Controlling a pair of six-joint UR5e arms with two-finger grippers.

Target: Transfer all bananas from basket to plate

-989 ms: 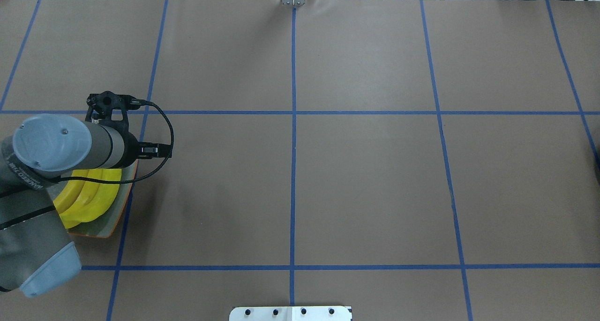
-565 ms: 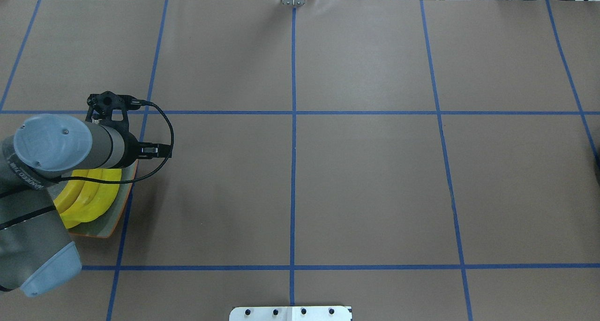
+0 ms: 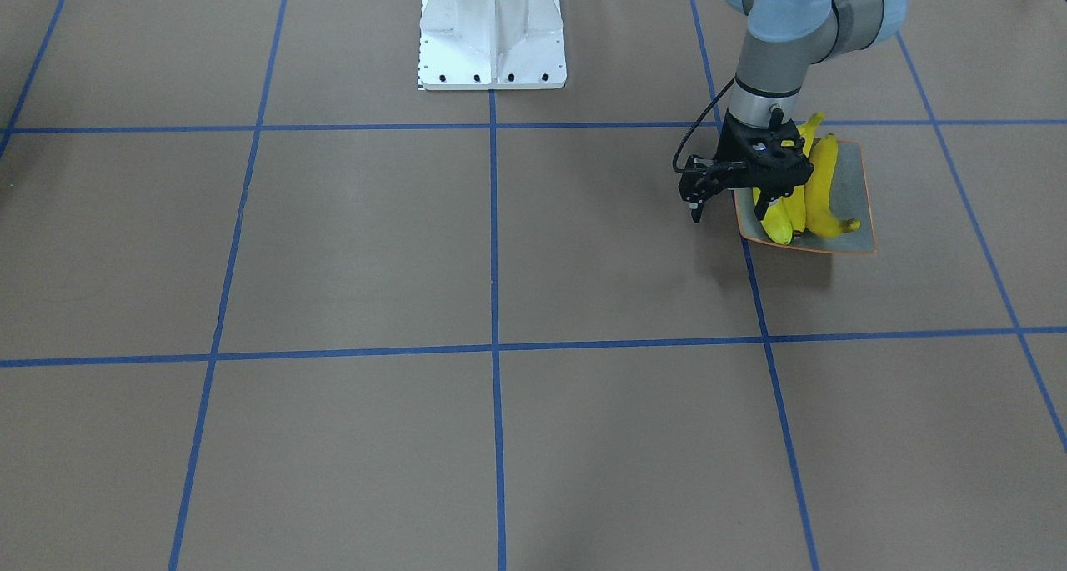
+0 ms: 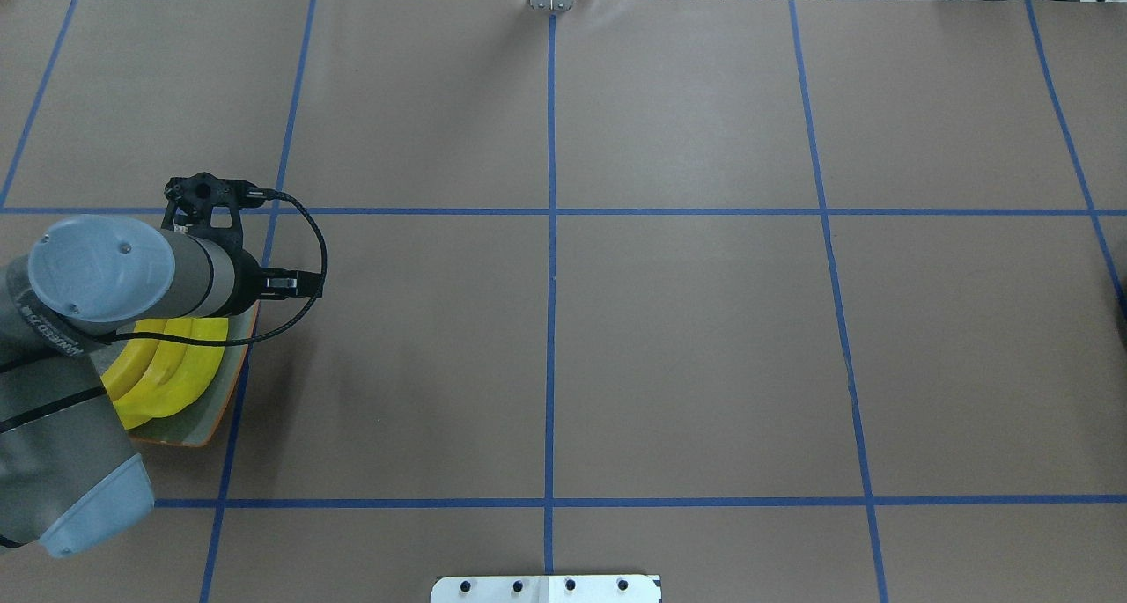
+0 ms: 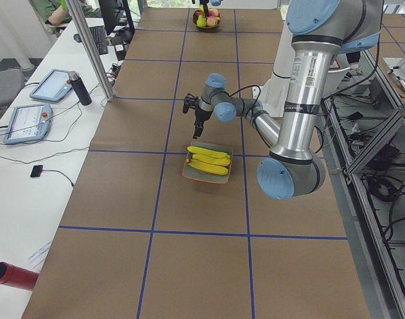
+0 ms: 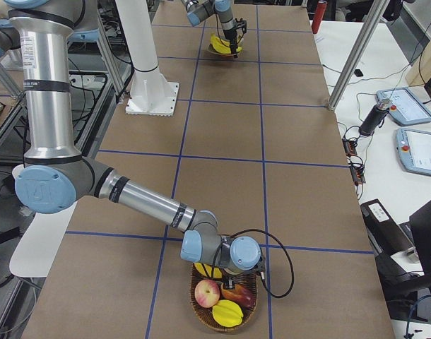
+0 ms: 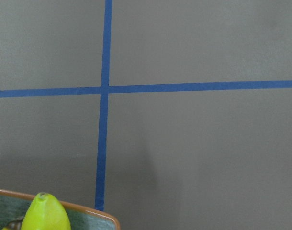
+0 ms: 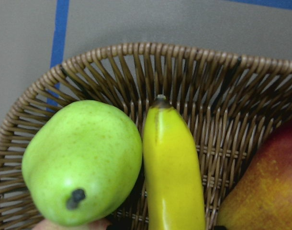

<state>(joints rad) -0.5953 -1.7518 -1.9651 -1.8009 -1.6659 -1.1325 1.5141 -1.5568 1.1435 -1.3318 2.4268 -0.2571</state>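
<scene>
Three yellow bananas lie side by side on the grey-blue plate with the orange rim; they also show in the overhead view. My left gripper hovers over the plate's edge, open and empty. A fourth banana lies in the wicker basket between a green pear and a red fruit. My right gripper is low over the basket, right above that banana. It is partly open.
The white robot base stands at the middle of the table's robot side. The basket also holds a red apple and a yellow fruit. Blue tape lines cross the brown table. Tablets lie beside the table.
</scene>
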